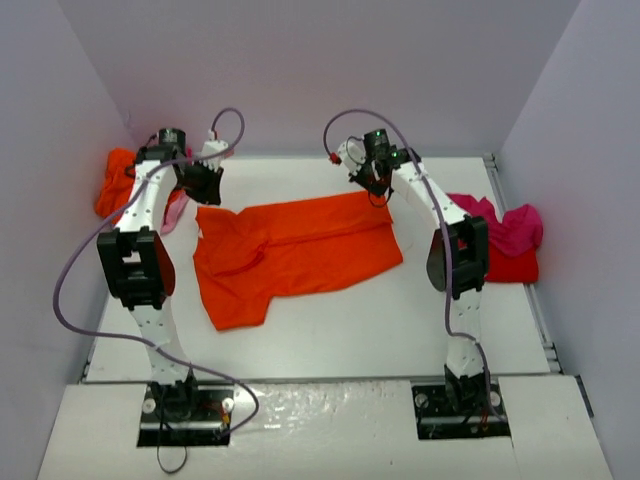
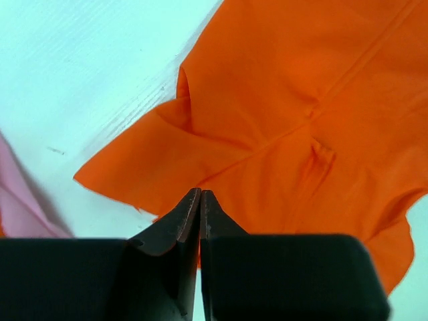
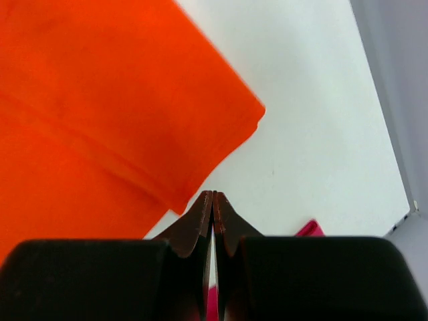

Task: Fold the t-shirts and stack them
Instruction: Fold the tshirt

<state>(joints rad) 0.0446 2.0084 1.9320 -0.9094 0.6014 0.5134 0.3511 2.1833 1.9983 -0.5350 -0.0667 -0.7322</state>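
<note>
The white worktop point(image 1: 330, 340) spreads out ahead of me, and most of its middle is taken by an orange t-shirt point(image 1: 290, 250), lying flat with a lengthwise fold across it and one sleeve pointing toward the near left.

At the far left corner a crumpled orange t-shirt point(image 1: 115, 185) sits bunched up, with a pale pink t-shirt point(image 1: 175, 212) tucked against it on the inner side. Against the right edge a magenta t-shirt point(image 1: 505, 228) is heaped beside a red t-shirt point(image 1: 512, 266), the red one nearer to me.

My left hand point(image 1: 207, 183) hangs at the flat shirt's far left corner. It is clenched, with the fingertips pressed together. From the wrist, the tips sit just over the shirt's ragged edge, with a sleeve spreading away beyond them.

My right hand point(image 1: 378, 188) is at the far right corner of the same shirt, also clenched tight. Its tips point(image 3: 212, 195) sit just beside the folded corner, above bare worktop.
</note>
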